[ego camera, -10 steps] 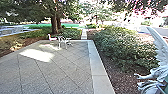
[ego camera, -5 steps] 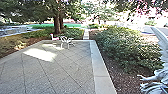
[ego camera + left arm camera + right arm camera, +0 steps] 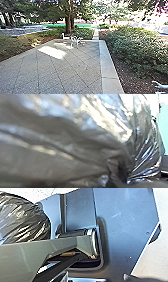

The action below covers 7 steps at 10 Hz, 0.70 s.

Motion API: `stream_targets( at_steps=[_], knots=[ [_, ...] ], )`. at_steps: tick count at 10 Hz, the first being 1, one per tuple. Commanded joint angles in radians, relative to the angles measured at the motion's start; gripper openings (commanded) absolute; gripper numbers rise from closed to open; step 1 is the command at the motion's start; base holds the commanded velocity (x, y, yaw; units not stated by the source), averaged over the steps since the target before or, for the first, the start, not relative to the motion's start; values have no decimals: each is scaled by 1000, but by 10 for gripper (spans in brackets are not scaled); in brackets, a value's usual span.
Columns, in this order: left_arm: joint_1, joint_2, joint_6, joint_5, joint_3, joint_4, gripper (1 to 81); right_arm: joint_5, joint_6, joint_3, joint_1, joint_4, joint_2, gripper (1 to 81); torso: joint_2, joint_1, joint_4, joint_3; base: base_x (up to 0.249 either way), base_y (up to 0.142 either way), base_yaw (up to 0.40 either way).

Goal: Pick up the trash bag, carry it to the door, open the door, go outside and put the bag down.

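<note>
Shiny dark plastic of the trash bag [image 3: 62, 144] spreads over most of the left wrist view, its folds gathering toward a dark crease. The same bag [image 3: 22, 220] bulges in beside the robot's body in the right wrist view. How the left gripper holds or touches the bag is hidden. The state of the right gripper cannot be made out. No door is seen in the head view.
Ahead lies a paved patio [image 3: 67, 72] with a pale stone border [image 3: 108, 72]. White chairs [image 3: 75, 40] stand at its far edge. Bushes [image 3: 137, 50] line the right, a pale statue's hand [image 3: 158, 84] is near right, and a tree [image 3: 68, 22] rises beyond.
The head camera has turned left, so the patio, chairs and tree sit farther right in the picture. Most of the pale winged statue has passed out at the right.
</note>
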Motion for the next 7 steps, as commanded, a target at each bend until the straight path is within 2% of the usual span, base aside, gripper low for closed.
stream_targets(
  at_steps=[1, 2, 3, 4, 5, 6, 7],
  knots=[
    [-49, -26, 6, 55, 46, -15, 10, -60, -5, 11, 34, -12, 18, 811, 0, 0, 0, 0, 0, 0, 0],
    [-52, -56, 6, 56, 107, -15, 10, -60, -5, 11, 32, -12, 17, 811, 0, 0, 74, 0, 0, 0, 0],
    [-58, -89, 5, 56, 167, -16, 10, -60, -5, 11, 32, -12, 15, 811, 0, 0, 98, 0, 0, 0, 0],
    [-68, -117, 3, 58, 212, -22, 10, -60, -5, 11, 32, -12, 15, 811, 0, 0, 102, 0, 0, 0, 0],
    [-80, -138, 3, 62, 245, -31, 10, -60, -5, 11, 32, -12, 15, 811, 0, 0, 120, 0, 0, 0, 0],
    [-92, -161, 3, 64, 277, -50, 10, -60, -5, 11, 32, -12, 15, 811, 0, 0, 149, 0, 0, 0, 0],
    [-107, -174, 3, 65, 290, -64, 10, -60, -5, 11, 32, -12, 15, 811, 0, 0, 183, 0, 0, 0, 0]
  ],
)
